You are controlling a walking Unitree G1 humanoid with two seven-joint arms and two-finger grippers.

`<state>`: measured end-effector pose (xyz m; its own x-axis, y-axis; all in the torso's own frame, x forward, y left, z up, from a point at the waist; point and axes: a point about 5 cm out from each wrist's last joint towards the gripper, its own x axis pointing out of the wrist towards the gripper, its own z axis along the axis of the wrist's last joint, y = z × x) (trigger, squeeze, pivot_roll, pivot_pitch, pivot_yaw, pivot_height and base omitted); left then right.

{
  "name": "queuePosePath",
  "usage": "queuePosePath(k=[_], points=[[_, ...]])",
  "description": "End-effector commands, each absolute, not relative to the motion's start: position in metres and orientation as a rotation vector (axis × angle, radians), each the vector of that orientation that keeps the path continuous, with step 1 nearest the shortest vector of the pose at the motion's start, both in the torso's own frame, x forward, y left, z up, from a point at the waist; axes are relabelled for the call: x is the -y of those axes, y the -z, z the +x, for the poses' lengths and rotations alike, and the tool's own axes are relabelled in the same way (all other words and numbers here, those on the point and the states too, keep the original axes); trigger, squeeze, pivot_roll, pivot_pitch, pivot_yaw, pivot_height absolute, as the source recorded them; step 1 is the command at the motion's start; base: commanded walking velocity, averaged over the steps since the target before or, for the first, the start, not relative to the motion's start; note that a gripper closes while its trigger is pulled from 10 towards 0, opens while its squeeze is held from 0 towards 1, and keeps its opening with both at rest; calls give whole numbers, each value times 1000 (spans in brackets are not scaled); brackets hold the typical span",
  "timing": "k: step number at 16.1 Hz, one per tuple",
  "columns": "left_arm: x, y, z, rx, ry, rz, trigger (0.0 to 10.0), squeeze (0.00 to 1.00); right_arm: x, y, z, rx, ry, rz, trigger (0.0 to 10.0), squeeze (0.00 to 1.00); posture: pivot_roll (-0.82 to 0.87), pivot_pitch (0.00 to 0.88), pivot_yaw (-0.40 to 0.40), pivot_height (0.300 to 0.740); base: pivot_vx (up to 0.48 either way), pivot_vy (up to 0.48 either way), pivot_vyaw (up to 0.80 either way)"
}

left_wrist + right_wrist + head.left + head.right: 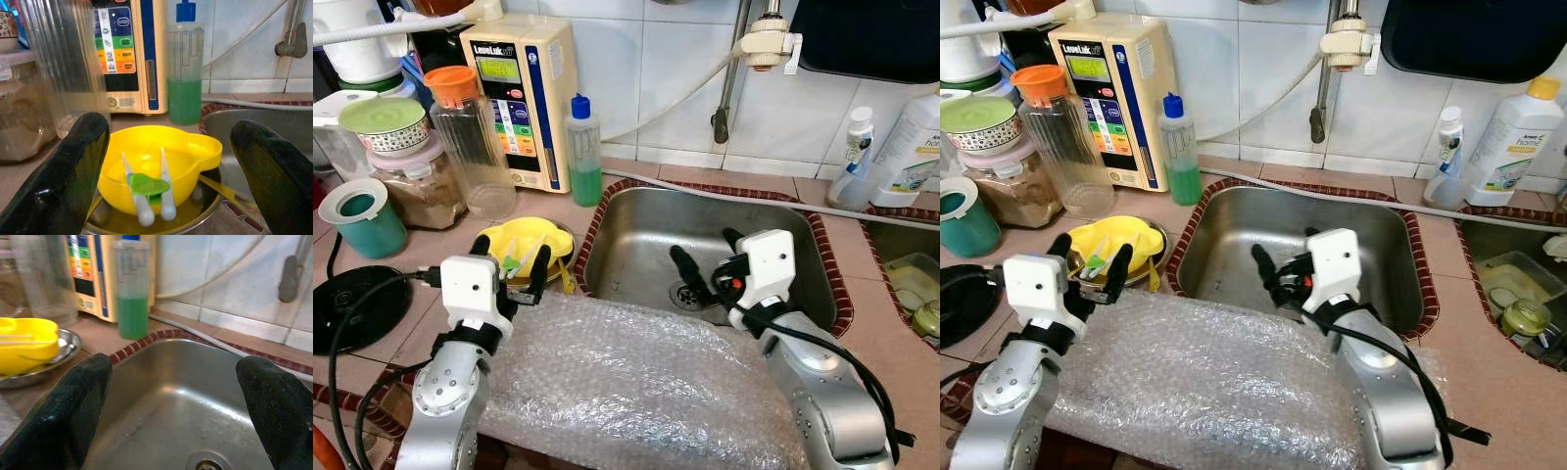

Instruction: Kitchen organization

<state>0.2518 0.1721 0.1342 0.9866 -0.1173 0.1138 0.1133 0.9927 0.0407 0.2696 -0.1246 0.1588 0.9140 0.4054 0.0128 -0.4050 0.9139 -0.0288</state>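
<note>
Black end effectors wide open, empty

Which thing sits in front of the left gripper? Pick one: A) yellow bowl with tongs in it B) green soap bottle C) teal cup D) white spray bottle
A: the left gripper, fingers open, faces the yellow bowl, which sits on a metal dish with small tongs lying in it.
</note>
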Motion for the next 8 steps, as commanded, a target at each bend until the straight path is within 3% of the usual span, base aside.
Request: queuePosePath(k=[1,3,4,5,7,8], points=[[-178,-128,252,101,83,36,10000,0,124,-166,269,45,-418,-30,10000,0,9,0,20,740,0,0,0],[-179,-124,257,95,76,25,10000,0,122,-164,268,26,-437,-21,10000,0,6,0,21,740,0,0,0],[-180,-122,259,90,70,14,8824,0,120,-161,266,-4,-463,-23,10000,0,3,0,23,740,0,0,0],[-179,-119,261,85,64,5,1451,0,118,-157,264,-19,-476,-53,10000,0,0,0,22,740,0,0,0],[-177,-117,263,86,71,-2,0,0,118,-155,264,-35,-471,-50,10000,0,-2,0,22,740,0,0,0],[-173,-115,265,83,91,-13,0,0,120,-152,265,-69,-473,-42,10000,0,-4,0,21,740,0,0,0]])
